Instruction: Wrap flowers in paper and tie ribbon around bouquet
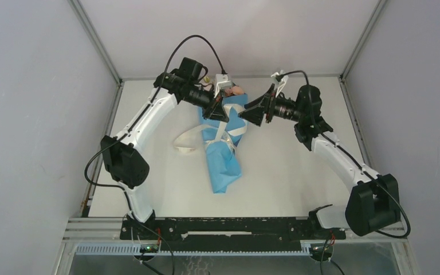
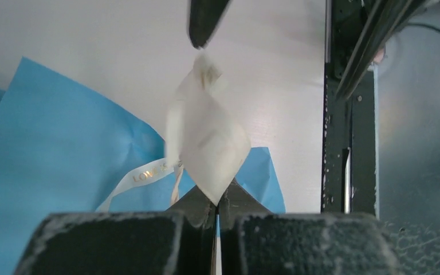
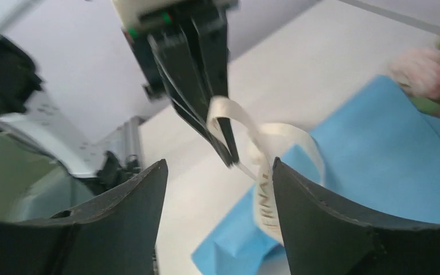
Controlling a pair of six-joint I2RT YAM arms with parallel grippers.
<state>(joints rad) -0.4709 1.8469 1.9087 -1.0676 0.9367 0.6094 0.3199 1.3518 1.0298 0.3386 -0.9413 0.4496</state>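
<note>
The bouquet (image 1: 224, 163) lies in the middle of the table, blue paper (image 2: 51, 143) wrapped round the flowers (image 1: 238, 90), whose pink blooms (image 3: 429, 74) show at the far end. The cream ribbon (image 1: 186, 143) loops off the paper's left side and runs across the wrap. My left gripper (image 1: 216, 110) hangs over the bouquet's upper part, shut on a raised fold of ribbon (image 2: 209, 143). My right gripper (image 1: 251, 113) faces it from the right, open, with the ribbon (image 3: 266, 200) brushing its right finger (image 3: 332, 229). The left gripper (image 3: 229, 157) shows between them.
White walls with metal corner posts (image 1: 97, 40) enclose the table on three sides. A black rail (image 1: 229, 226) carrying both arm bases runs along the near edge. The right gripper's fingertip (image 2: 203, 23) hangs just above the ribbon fold in the left wrist view.
</note>
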